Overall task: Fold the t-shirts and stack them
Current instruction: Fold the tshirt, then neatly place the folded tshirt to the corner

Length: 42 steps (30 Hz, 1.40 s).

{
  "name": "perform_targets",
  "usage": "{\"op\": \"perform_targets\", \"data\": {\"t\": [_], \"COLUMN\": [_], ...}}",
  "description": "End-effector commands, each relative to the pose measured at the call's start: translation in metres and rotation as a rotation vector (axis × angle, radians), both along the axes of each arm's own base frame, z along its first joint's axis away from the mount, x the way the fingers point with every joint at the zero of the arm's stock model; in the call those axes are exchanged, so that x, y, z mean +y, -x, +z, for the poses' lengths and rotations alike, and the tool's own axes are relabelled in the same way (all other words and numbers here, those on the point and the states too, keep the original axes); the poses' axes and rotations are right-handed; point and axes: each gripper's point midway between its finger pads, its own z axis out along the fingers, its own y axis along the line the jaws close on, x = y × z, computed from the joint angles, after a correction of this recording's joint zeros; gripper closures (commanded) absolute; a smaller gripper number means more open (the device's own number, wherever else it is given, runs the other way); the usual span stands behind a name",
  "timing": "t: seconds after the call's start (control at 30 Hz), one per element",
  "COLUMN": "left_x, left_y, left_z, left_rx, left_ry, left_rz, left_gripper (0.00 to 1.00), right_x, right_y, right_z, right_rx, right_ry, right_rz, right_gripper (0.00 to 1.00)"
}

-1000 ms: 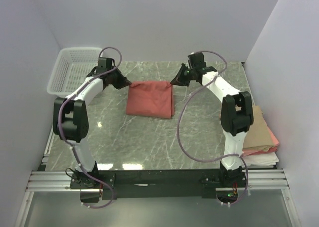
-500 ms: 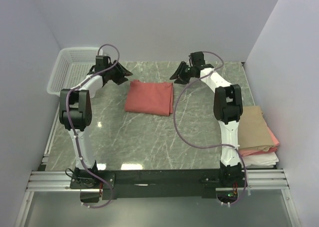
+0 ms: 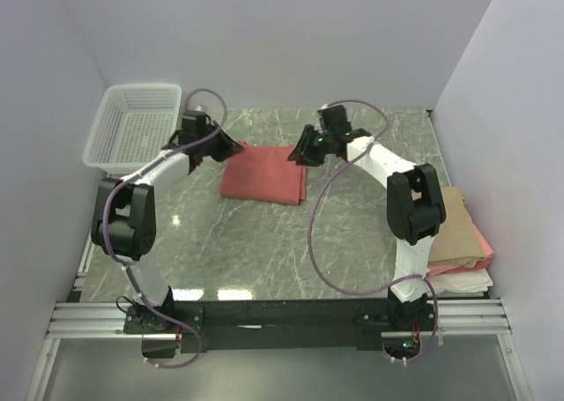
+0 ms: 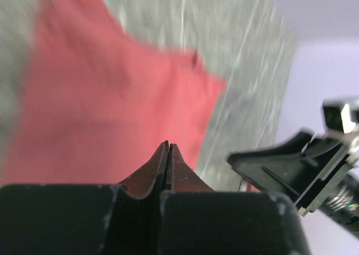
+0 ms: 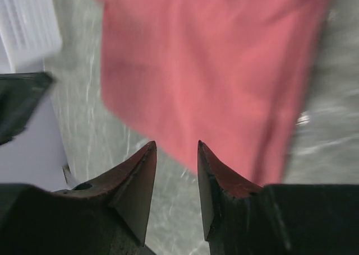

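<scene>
The salmon-red t-shirt [image 3: 264, 174] lies folded into a rectangle on the marble table, at the back middle. My left gripper [image 3: 236, 146] is shut and empty, over the shirt's far left corner; the left wrist view shows the shirt [image 4: 106, 109] under its closed tips [image 4: 169, 145]. My right gripper [image 3: 296, 151] is open and empty above the shirt's far right corner; the right wrist view shows the shirt [image 5: 213, 64] beyond its tips [image 5: 176, 145]. A stack of folded tan [image 3: 454, 225], pink [image 3: 482, 241] and white [image 3: 463, 281] shirts sits at the right edge.
A white plastic mesh basket [image 3: 132, 123] stands at the back left, just left of my left arm. Grey walls close the table on three sides. Purple cables loop off both arms.
Both grippers have moved inward and down from beside the shirt's far corners to over them. The shirt has not moved.
</scene>
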Motion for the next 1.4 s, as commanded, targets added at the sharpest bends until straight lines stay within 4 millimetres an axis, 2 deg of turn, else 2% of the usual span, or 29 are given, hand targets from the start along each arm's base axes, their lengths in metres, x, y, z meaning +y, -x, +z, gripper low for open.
{"op": "perform_targets", "data": {"t": [0.0,0.03,0.07,0.17,0.3,0.33,0.37,0.43,0.53,0.67,0.77,0.93,0.97,1.07,1.13,1.2,1.3,1.37], "left_x": [-0.027,-0.032,-0.045,-0.058,-0.054,-0.053,-0.051,-0.047,-0.042,-0.038,-0.038,-0.045,-0.046,-0.051,-0.058,-0.062,-0.078,-0.088], "left_y": [0.034,0.047,0.057,0.077,0.079,0.074,0.076,0.076,0.084,0.092,0.093,0.087,0.087,0.088,0.090,0.090,0.089,0.089], "left_z": [-0.011,-0.024,-0.025,-0.043,-0.070,-0.071,-0.086,-0.098,-0.117,-0.131,-0.128,-0.095,-0.090,-0.072,-0.059,-0.052,-0.045,-0.055], "left_rx": [0.027,0.051,0.052,0.079,0.129,0.128,0.169,0.211,0.265,0.304,0.301,0.234,0.221,0.188,0.162,0.149,0.139,0.162], "left_ry": [0.001,-0.002,-0.001,0.007,-0.031,-0.041,-0.060,-0.089,-0.101,-0.105,-0.089,-0.073,-0.073,-0.064,-0.058,-0.058,-0.046,-0.063], "left_rz": [-0.047,-0.065,-0.098,-0.137,-0.132,-0.126,-0.119,-0.105,-0.083,-0.076,-0.087,-0.132,-0.139,-0.164,-0.184,-0.192,-0.224,-0.236], "left_gripper": [0.99,0.99,0.99,0.99,0.99,0.99,0.99,0.99,0.99,0.99,0.99,0.99,0.99,0.99,0.99,0.99,0.99,0.99], "right_x": [0.033,0.036,0.041,0.055,0.058,0.055,0.052,0.046,0.031,0.015,0.011,0.007,0.005,-0.006,-0.014,-0.019,-0.022,-0.024], "right_y": [0.020,0.026,0.029,0.045,0.050,0.048,0.046,0.046,0.046,0.045,0.045,0.038,0.035,0.029,0.025,0.022,0.017,0.014], "right_z": [0.012,0.006,0.003,-0.011,-0.039,-0.043,-0.050,-0.063,-0.075,-0.082,-0.080,-0.048,-0.036,-0.025,-0.026,-0.026,-0.031,-0.039], "right_rx": [-0.068,-0.049,-0.043,-0.015,0.039,0.042,0.050,0.083,0.113,0.134,0.135,0.053,0.023,-0.021,-0.031,-0.042,-0.043,-0.032], "right_ry": [-0.029,-0.031,-0.037,-0.049,-0.029,-0.022,-0.007,-0.008,-0.009,-0.012,-0.015,-0.012,-0.019,-0.026,-0.014,-0.001,0.020,0.032], "right_rz": [0.075,0.082,0.095,0.135,0.134,0.124,0.113,0.097,0.065,0.035,0.030,0.022,0.015,-0.015,-0.027,-0.032,-0.039,-0.047], "right_gripper": [0.58,0.58,0.59,0.59,0.61,0.60,0.61,0.61,0.62,0.62,0.62,0.62,0.61,0.57,0.53,0.52,0.49,0.45]}}
